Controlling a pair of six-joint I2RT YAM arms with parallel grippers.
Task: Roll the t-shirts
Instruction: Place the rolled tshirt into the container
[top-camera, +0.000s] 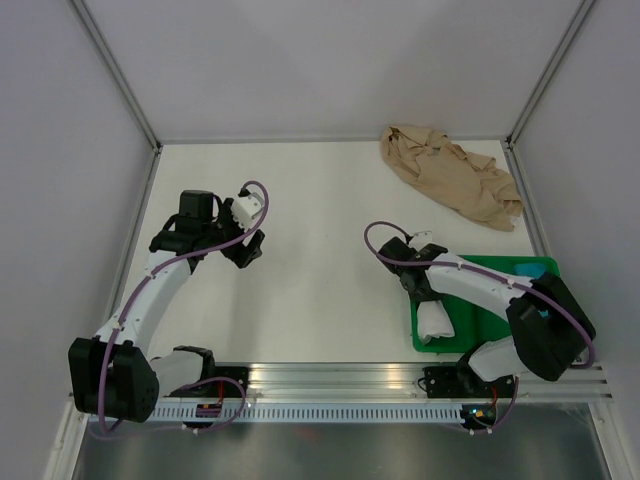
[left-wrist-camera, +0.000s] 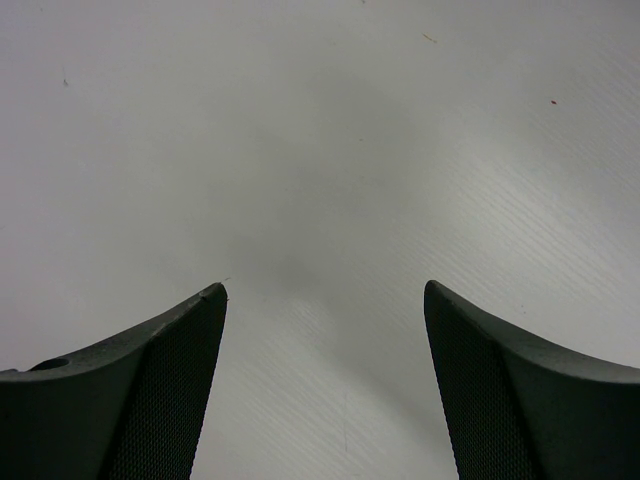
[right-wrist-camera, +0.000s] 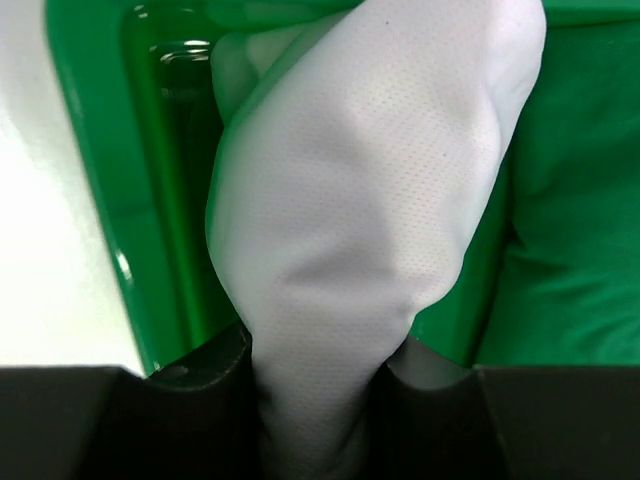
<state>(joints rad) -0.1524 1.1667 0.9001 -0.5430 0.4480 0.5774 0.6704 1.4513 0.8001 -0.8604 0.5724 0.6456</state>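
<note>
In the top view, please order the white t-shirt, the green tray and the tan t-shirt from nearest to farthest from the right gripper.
1. White t-shirt: held in the right gripper.
2. Green tray: directly beneath, near right.
3. Tan t-shirt: far right corner, crumpled.

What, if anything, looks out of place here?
The tan-beige cotton t-shirt lies crumpled in a heap at the far right corner, unrolled. The white cotton t-shirt sits in the green plastic tray, pinched by the right claw. Nothing looks spilled or damaged.
</note>
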